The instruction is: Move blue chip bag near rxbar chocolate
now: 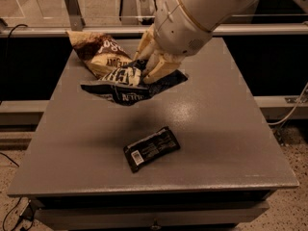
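Overhead, the thick white arm reached down from the upper right, its wrist bent toward the table's back left. The beige two-finger gripper (147, 67) was opening at the upper edge of the crumpled, dark blue chip bag (129, 90) of foil with white lettering, which hung just above the flat grey table (226, 129) over its own shadow. The wrist hid part of the bag's top. Behind it lay a tan-and-brown snack bag (97, 53). The small flat black rxbar chocolate (151, 148) with its white barcode label lay nearer the front, apart from the bag.
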`<state>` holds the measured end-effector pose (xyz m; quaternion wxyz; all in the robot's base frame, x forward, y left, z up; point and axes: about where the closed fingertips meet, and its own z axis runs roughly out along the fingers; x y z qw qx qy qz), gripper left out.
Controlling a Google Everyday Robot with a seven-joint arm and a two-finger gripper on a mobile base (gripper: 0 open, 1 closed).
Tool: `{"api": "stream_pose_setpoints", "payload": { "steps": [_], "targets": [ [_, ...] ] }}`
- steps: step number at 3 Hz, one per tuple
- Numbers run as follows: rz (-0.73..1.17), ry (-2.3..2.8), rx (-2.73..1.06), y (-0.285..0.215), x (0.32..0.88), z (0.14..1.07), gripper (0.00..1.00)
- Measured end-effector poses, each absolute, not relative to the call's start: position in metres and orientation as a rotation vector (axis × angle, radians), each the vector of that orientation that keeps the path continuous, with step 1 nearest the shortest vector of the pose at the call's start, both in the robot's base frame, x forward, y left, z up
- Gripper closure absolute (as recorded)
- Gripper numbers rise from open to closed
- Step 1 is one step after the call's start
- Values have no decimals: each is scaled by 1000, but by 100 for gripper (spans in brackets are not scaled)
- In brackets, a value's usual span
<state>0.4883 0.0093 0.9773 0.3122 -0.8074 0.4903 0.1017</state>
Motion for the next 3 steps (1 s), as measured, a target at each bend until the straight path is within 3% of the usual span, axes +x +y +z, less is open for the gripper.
{"api": "stream_pose_setpoints", "payload": {
  "steps": [1,2,3],
  "targets": [
    [266,1290,-2132,11,487,978,12],
    [264,1286,-2135,12,486,979,0],
    [264,1286,-2135,12,486,979,0]
  ]
}}
